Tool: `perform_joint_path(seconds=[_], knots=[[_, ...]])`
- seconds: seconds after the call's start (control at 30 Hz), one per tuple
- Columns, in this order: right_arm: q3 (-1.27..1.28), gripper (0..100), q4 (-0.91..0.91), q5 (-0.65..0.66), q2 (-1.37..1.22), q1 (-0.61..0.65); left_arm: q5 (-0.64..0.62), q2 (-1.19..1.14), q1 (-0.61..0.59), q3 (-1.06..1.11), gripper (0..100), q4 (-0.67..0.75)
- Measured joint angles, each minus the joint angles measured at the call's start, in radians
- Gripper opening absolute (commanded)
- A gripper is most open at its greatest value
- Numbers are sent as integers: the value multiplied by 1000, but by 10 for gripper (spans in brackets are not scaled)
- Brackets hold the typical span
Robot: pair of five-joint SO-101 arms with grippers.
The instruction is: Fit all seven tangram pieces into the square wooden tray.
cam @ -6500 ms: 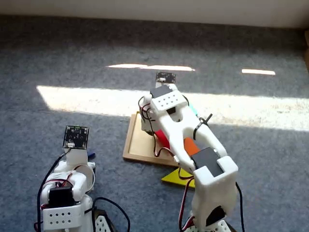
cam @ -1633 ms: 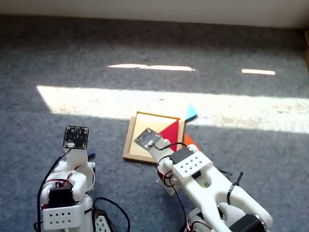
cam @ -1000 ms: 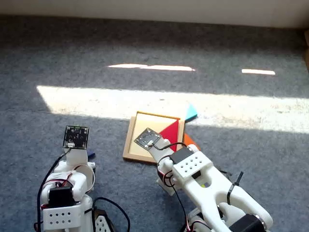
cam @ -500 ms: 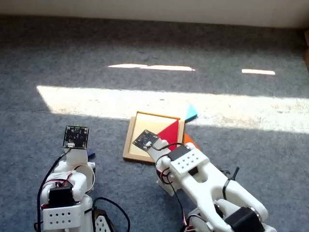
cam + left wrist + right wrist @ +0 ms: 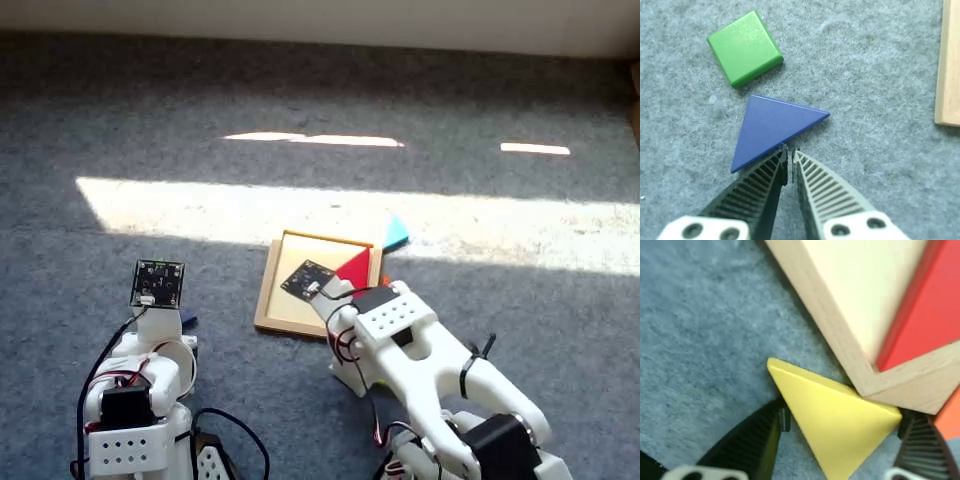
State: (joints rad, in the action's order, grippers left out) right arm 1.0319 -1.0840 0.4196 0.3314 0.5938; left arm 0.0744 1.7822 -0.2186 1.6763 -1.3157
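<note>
Right tool point(image 5: 843, 420) grasps the flat yellow wooden triangle point(image 5: 832, 407) by opposite ends, at the square wooden tray's point(image 5: 822, 322) five-o'clock corner. The triangle looks light, stiff and slick, so edge holds suit it. Left tool point(image 5: 788, 150) is clenched, empty.

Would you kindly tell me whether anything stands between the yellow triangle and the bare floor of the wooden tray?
Yes: the tray's wooden rim lies between the yellow triangle, held in the right gripper, and the bare floor. The red piece fills the part beside that corner.

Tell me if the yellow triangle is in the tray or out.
Out. The yellow triangle is outside the tray's wooden corner, over the carpet.
</note>
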Motion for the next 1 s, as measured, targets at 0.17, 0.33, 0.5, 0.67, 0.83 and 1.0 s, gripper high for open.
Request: perform_joint_path(seconds=[0.17,0.33,0.5,0.67,0.83,1.0], knots=[[2,328,-54,0,97,-12,0,0,0,0,43,0],[2,328,-87,0,157,-15,0,0,0,0,43,0],[2,328,-89,0,157,-15,0,0,0,0,43,0],[17,328,-41,-2,94,5,0,0,0,0,43,0],[25,328,21,-2,-8,29,0,0,0,0,43,0],[15,330,41,-2,-68,31,0,0,0,0,43,0]])
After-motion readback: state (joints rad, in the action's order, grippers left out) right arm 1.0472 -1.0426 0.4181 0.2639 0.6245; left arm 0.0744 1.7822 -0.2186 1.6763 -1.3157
